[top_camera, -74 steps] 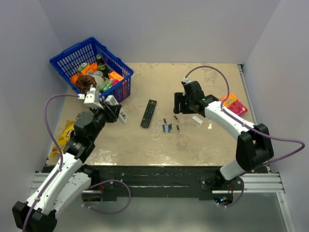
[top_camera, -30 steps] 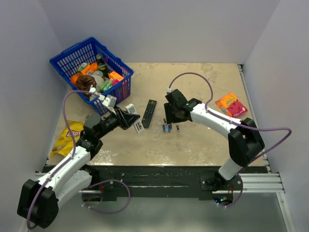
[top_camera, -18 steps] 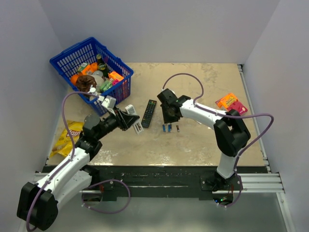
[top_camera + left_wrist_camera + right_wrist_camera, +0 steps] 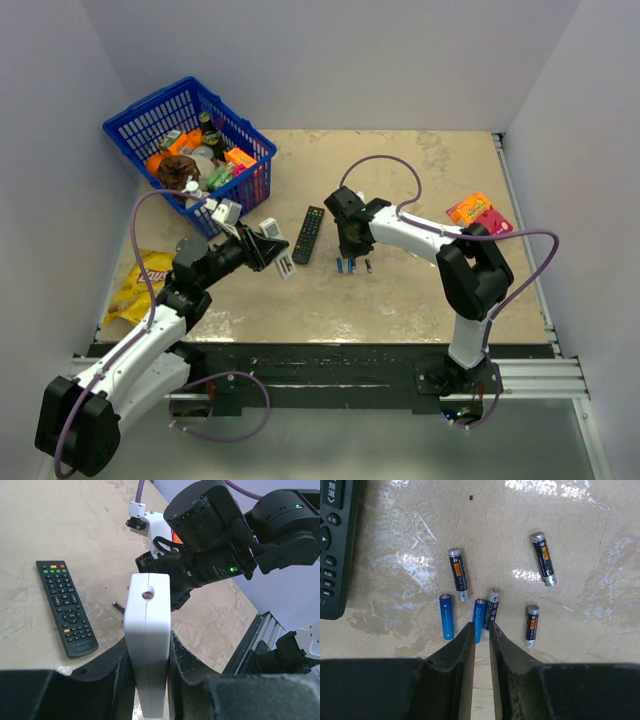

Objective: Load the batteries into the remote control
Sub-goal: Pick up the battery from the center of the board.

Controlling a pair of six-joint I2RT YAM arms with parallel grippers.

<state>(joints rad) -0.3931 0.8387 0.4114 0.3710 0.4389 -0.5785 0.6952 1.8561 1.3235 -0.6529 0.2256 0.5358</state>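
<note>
Remote control (image 4: 148, 615): slim smooth white plastic slab, pinched edge-on in left gripper (image 4: 148, 655), off the table, prob. to present it for loading. Batteries (image 4: 458, 581): six glossy cyl. cells, two blue, four dark w/ metal caps, loose on mottled beige table (image 4: 580, 525). Right gripper (image 4: 481, 630): jaws nearly together astride end of a blue cell (image 4: 479, 611), prob. for pickup; can't tell if gripping.
</note>
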